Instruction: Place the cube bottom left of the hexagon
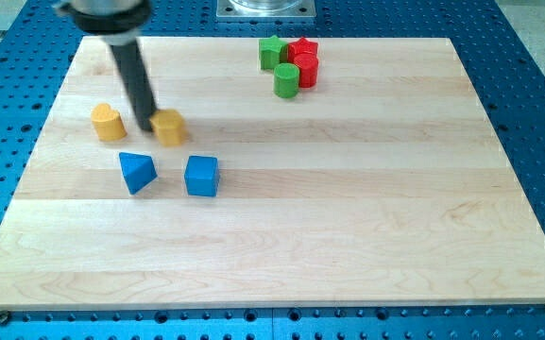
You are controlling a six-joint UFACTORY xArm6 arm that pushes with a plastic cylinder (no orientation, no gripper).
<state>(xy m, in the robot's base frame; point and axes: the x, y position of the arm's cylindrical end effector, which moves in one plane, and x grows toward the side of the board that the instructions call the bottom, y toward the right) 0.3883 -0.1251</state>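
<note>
So my tip (147, 127) is sitting right against the view's left edge of the yellow hexagon (169, 126), with the yellow heart (108, 123) just off to the left of it. No claw on this rig, just the rod, so nothing's open, closed or held.

What matters: the blue cube (201, 176) lies toward the view's bottom and right of my tip, currently bottom right of the hexagon. Looks to me like it needs a leftward shove, so I'd have to come round to its right side first. The blue wedge (137, 172) is parked roughly where the cube should go, which could get awkward.

No labels or writing anywhere on the worktop (348, 246).
</note>
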